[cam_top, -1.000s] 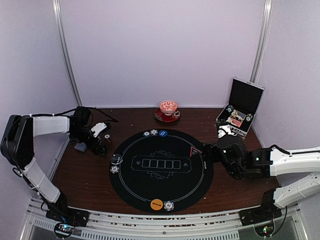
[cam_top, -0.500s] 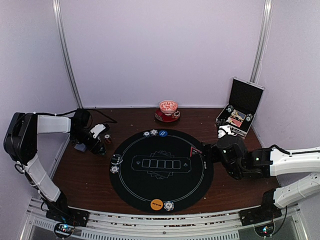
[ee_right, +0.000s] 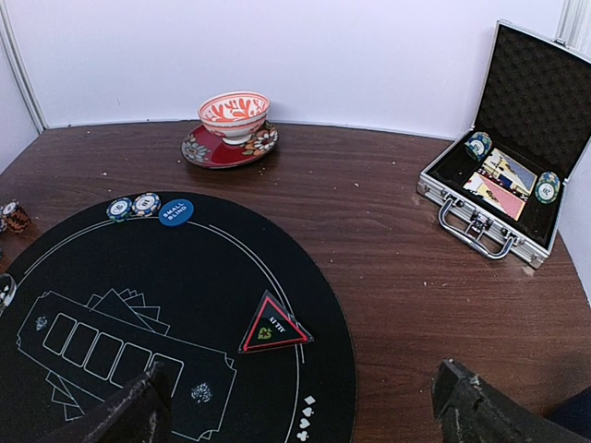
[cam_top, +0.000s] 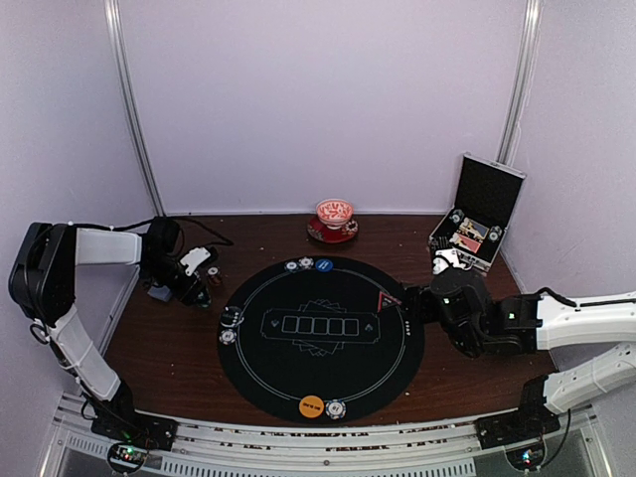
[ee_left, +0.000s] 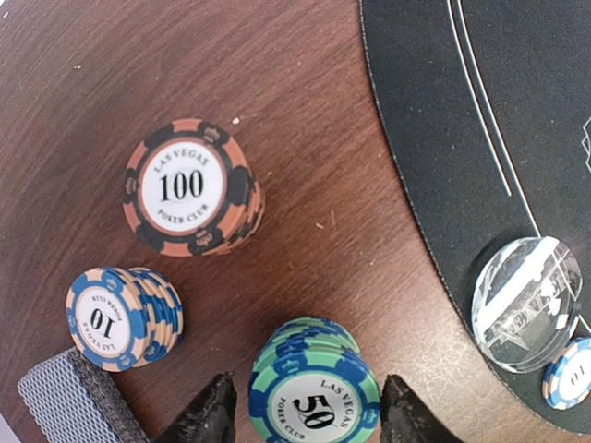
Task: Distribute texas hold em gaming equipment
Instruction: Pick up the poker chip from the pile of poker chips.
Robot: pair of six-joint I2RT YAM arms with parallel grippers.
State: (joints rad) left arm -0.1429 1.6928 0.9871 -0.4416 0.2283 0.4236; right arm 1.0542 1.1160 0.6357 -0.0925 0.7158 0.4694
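Left gripper (ee_left: 305,415) is spread, straddling the teal 50 stack (ee_left: 312,383) on bare wood just off the left edge of the mat (ee_left: 517,111). Its fingers (ee_left: 211,417) sit just beside the stack; we can't tell if they touch it. Farther off the mat on that side we see an orange-black 100 stack (ee_left: 189,189), a blue 10 stack (ee_left: 120,318), and the grey-blue card deck (ee_left: 65,406) farthest out.

Clear disc (ee_left: 526,300) lies on the mat just inside its left edge, with a blue-white chip (ee_left: 568,374) just beside it, also on the mat.

Right gripper (ee_right: 305,420) is wide apart, holding nothing, over the mat's right edge. A red-bordered triangle marker (ee_right: 271,328) lies on the mat near that edge.

At the mat's far rim is a blue disc (ee_right: 175,212) with two chips (ee_right: 146,204) beside it. At its near rim is an orange disc (cam_top: 311,405) with one chip (cam_top: 335,408) next to it.

Beyond the mat's far edge is a bowl on a saucer (ee_right: 234,115). Off its far-right, an open case (ee_right: 476,224) holds chips and cards.
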